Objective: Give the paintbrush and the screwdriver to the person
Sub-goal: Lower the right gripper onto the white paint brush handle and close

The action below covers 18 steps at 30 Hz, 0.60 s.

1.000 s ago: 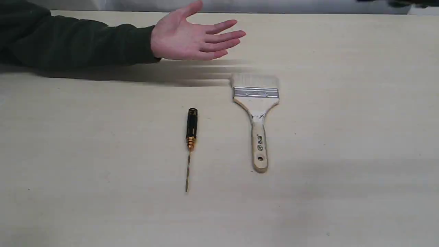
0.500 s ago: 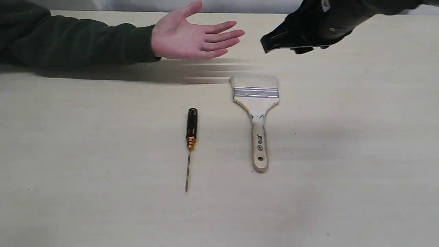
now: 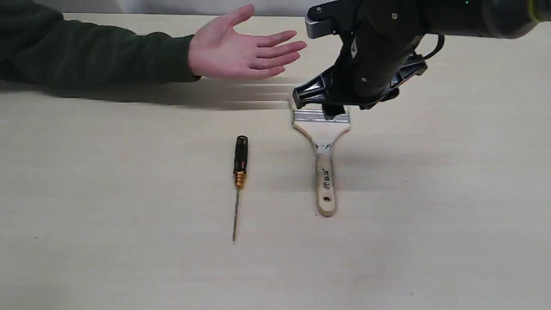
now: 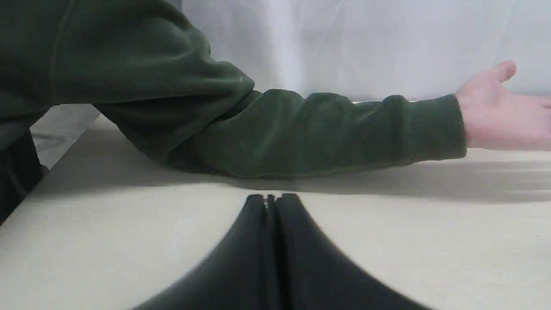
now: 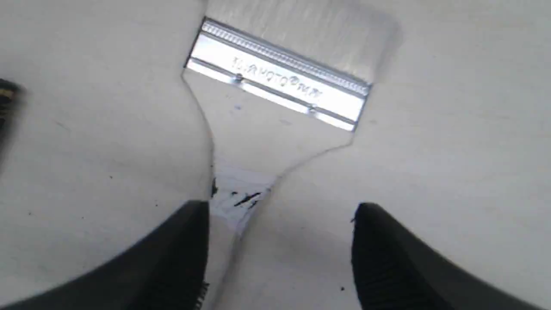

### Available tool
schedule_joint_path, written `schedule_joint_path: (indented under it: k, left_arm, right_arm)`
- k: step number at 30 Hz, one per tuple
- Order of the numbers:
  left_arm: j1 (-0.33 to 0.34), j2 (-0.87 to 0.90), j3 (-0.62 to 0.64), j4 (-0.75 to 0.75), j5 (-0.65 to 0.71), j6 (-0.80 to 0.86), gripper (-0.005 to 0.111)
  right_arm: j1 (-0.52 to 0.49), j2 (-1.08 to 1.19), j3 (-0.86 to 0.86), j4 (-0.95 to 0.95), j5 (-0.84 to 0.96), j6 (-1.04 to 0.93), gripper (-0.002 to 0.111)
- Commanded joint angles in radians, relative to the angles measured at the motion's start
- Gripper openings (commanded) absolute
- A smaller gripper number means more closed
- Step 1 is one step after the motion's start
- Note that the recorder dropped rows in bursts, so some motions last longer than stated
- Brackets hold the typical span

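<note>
Pale table (image 3: pixel 129 267), paintbrush (image 3: pixel 323 146) with illegible ferrule stamp (image 5: pixel 275 75) beneath part-open right claw (image 5: pixel 280 209), left claw (image 4: pixel 271 199) closed.

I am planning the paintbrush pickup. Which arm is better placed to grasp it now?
The right. The right gripper hangs open above the paintbrush; the left gripper is shut, facing the person's sleeve, and its camera shows no paintbrush.

Paintbrush (image 3: pixel 323 165) and screwdriver (image 3: pixel 240 161) lie flat, side by side, before the person's hand (image 3: pixel 234 49), open palm-up.
</note>
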<state>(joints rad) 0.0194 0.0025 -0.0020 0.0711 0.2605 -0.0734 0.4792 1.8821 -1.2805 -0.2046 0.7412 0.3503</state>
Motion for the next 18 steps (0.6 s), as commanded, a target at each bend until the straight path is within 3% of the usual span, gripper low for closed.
schedule_joint_path:
  k: [1,11,18]
  left_arm:
    - [-0.008,-0.002,0.002,-0.002,-0.011,-0.002,0.0]
    - [-0.008,-0.002,0.002,-0.002,-0.011,-0.002,0.0]
    - [-0.008,-0.002,0.002,-0.004,-0.011,-0.002,0.0]
  right_arm:
    - [0.001,0.031,-0.006,0.048,-0.014,-0.033,0.054]
    - [0.001,0.117,-0.006,0.122,-0.038,-0.055,0.054]
    - [0.001,0.157,-0.01,0.144,-0.04,-0.047,0.061]
